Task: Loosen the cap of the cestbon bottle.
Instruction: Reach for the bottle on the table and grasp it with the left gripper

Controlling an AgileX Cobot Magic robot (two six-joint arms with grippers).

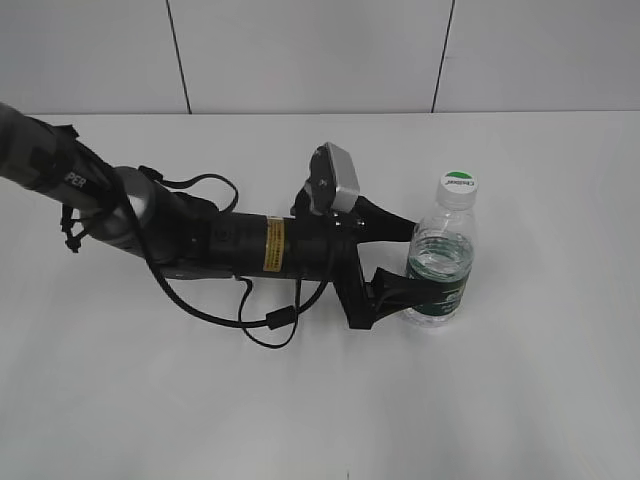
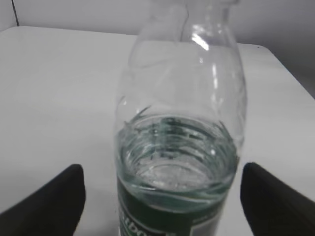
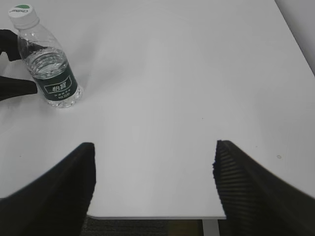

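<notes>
The cestbon bottle (image 1: 443, 262) stands upright on the white table, clear plastic, part filled with water, with a dark green label band. Its white cap (image 1: 457, 187) with a green top is on the neck. My left gripper (image 1: 408, 265) is open, with one finger on each side of the bottle's body; the left wrist view shows the bottle (image 2: 179, 147) between the fingers (image 2: 162, 196) with a gap on both sides. My right gripper (image 3: 153, 172) is open and empty above the table's near edge, far from the bottle (image 3: 49, 66) and cap (image 3: 22, 14). The right arm is outside the exterior view.
The left arm (image 1: 200, 235) lies across the table from the left with a looping black cable (image 1: 245, 320). The table's front edge (image 3: 157, 217) and a table leg show in the right wrist view. A tiled wall stands behind the table.
</notes>
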